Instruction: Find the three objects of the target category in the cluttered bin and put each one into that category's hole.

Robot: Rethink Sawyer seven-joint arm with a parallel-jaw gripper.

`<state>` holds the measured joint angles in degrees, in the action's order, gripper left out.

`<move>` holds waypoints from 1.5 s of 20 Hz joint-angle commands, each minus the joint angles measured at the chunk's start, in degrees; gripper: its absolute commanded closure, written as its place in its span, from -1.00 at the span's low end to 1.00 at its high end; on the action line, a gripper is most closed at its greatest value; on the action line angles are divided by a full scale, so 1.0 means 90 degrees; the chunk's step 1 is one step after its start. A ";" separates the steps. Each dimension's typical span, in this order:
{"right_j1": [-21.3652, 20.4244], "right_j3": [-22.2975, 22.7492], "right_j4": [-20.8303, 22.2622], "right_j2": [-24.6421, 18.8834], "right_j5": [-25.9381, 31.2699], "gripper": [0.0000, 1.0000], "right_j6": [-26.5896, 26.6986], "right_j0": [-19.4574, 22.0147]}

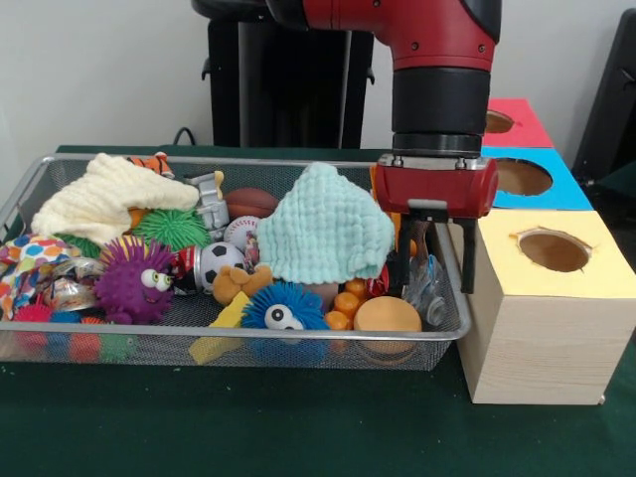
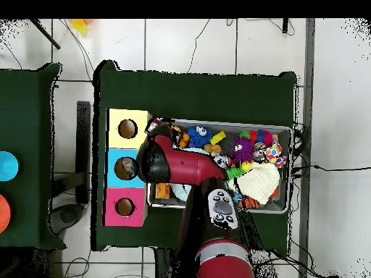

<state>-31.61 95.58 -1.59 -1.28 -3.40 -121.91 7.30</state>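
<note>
Claw (image 1: pixel 434 260) open in bin (image 1: pixel 298 340) | mint cloth (image 1: pixel 326 227) beside

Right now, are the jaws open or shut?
Open. In the front view the gripper hangs over the basket's end by the boxes, and its two dark fingers stand apart with nothing visibly clamped between them.

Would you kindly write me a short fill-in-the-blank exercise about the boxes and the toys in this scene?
1. The hole for the task is cut through the ____ top of the middle box.
2. In the front view, the box nearest the camera has a ____ top.
3. The pincer hangs over the end of the cluttered bin nearest the ____.
4. The purple spiky toy has two googly ____.

Missing words: blue; yellow; boxes; eyes
</note>
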 commanded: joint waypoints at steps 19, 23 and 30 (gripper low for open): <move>0.0216 0.0399 0.0112 -0.0032 -0.0090 -1.00 -0.0856 0.0130; 0.0288 0.0366 0.0123 -0.0063 -0.0178 -1.00 -0.0865 0.0154; 0.0325 0.0408 0.0137 -0.0022 -0.0276 -1.00 -0.0892 0.0129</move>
<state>-31.46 96.12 -1.53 0.49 -3.40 -121.91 7.31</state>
